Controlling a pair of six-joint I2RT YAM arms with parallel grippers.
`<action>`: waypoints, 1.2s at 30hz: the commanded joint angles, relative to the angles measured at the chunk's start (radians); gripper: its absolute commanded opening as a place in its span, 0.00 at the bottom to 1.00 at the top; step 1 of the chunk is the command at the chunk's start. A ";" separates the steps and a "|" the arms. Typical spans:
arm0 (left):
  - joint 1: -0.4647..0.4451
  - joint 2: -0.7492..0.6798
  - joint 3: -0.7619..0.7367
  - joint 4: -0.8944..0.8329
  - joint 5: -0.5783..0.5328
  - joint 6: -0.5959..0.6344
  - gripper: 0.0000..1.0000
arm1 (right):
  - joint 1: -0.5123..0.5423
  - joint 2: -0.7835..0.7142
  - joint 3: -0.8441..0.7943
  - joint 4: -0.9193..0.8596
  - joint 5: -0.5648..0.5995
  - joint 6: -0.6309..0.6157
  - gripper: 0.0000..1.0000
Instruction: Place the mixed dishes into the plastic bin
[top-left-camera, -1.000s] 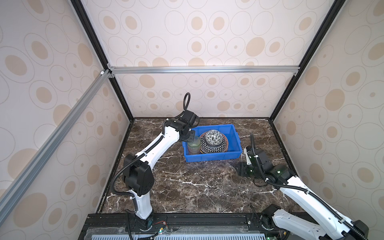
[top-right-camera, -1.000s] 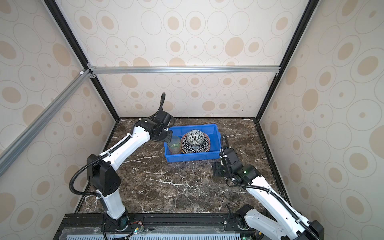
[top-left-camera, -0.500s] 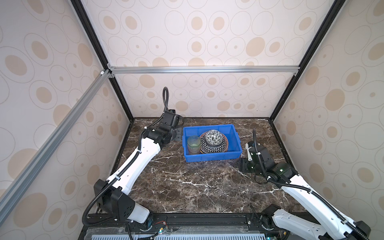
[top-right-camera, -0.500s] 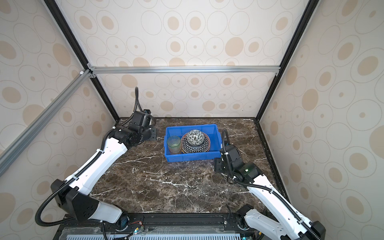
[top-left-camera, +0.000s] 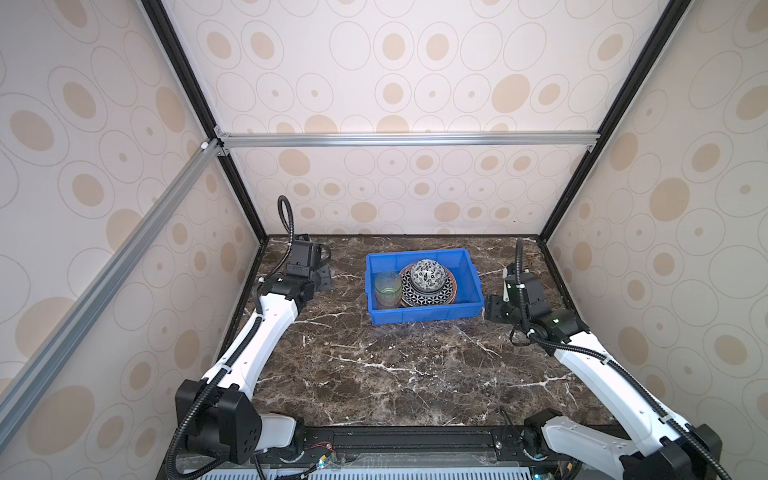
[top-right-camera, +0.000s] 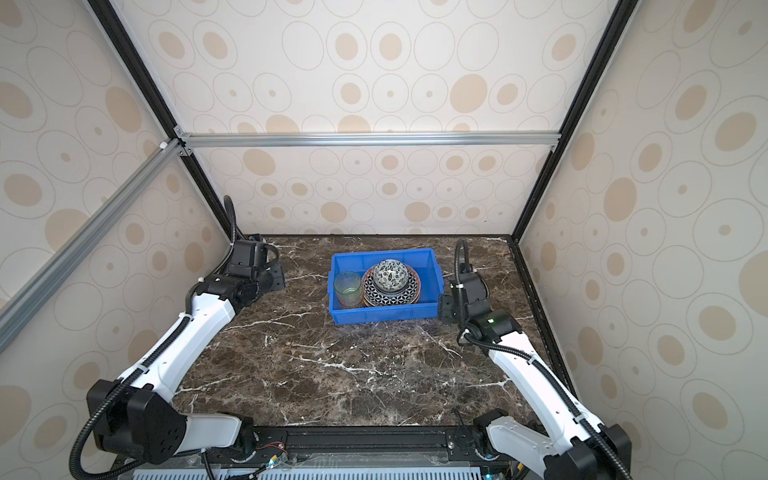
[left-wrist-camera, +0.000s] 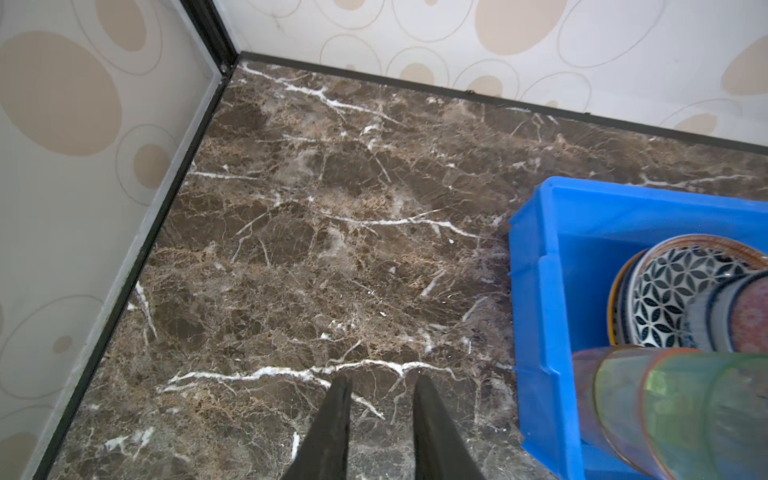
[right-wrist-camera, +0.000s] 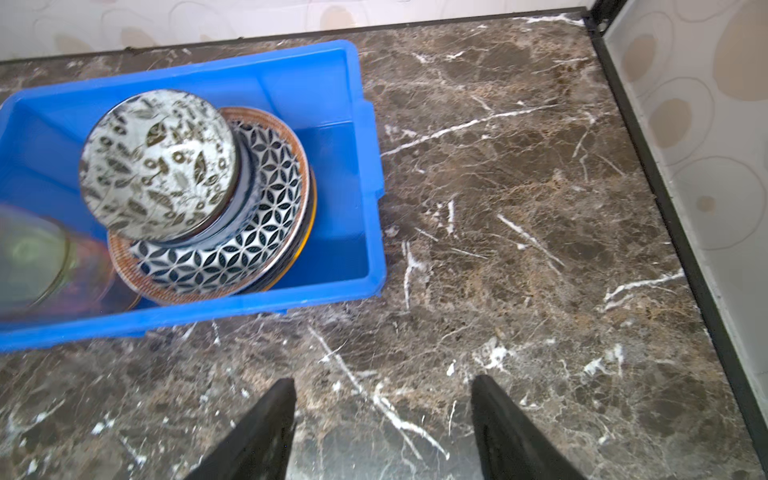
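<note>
Blue plastic bin (top-left-camera: 424, 319), toward twelve o'clock on the marble table (top-left-camera: 395, 365) in both top views, holds stacked plates (top-left-camera: 430, 298), a bowl (top-left-camera: 428, 274) and, at their nine o'clock, a greenish cup (top-left-camera: 387, 289). Left wrist view: left gripper (left-wrist-camera: 380, 382) slightly parted, empty. Right wrist view: right gripper (right-wrist-camera: 382, 380) spread wide, empty.

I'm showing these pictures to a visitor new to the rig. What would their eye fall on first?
The bright blue bin at the back middle of the dark marble table. Inside it, a leaf-patterned bowl tops stacked patterned plates, with nested translucent cups beside them. The left gripper and right gripper flank it, both empty.
</note>
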 joint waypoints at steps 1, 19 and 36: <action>0.033 -0.012 -0.062 0.111 0.003 0.046 0.28 | -0.054 0.041 0.020 0.086 -0.028 -0.038 0.71; 0.144 0.183 -0.285 0.431 -0.055 0.103 0.34 | -0.254 0.237 -0.157 0.414 0.018 -0.095 0.75; 0.148 0.261 -0.535 0.990 -0.165 0.215 0.36 | -0.423 0.379 -0.330 0.853 -0.049 -0.127 0.75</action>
